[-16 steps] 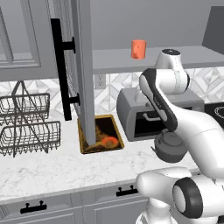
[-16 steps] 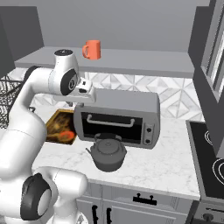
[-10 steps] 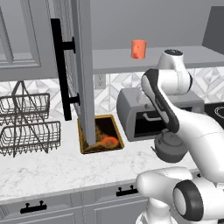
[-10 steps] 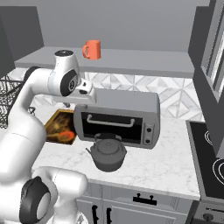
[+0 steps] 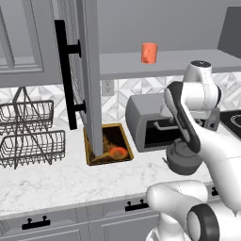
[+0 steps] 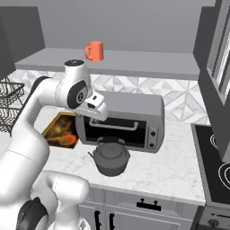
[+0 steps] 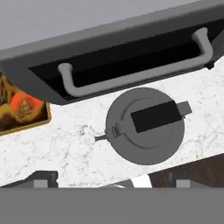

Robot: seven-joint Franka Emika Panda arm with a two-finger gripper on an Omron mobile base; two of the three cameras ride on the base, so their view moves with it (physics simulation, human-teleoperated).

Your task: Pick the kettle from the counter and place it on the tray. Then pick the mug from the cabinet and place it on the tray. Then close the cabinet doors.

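Observation:
The dark grey kettle [image 7: 146, 127] stands on the white counter [image 6: 170, 166] just in front of the toaster oven, seen from straight above with its black handle across the lid. My gripper [image 7: 114, 180] hovers above it, open and holding nothing, fingertips wide apart. The kettle [image 6: 110, 157] [image 5: 183, 160] is upright. The tray [image 5: 108, 143] [image 6: 60, 130] lies flat to the kettle's left, by the wall. The orange-red mug [image 5: 149, 52] [image 6: 94, 50] stands on the cabinet shelf [image 5: 179, 61]. One cabinet door [image 5: 89, 80] hangs open, partly over the tray.
A grey toaster oven [image 6: 121, 121] [image 5: 150, 122] stands right behind the kettle, its handle [image 7: 135, 74] close to the lid. Wire baskets [image 5: 28, 136] stand at the far left. A stove top [image 6: 220, 170] lies to the right. Another open door [image 6: 218, 63] is at the upper right.
My arm has shifted a little to the right, over the kettle. The kettle, mug, tray and doors have not moved.

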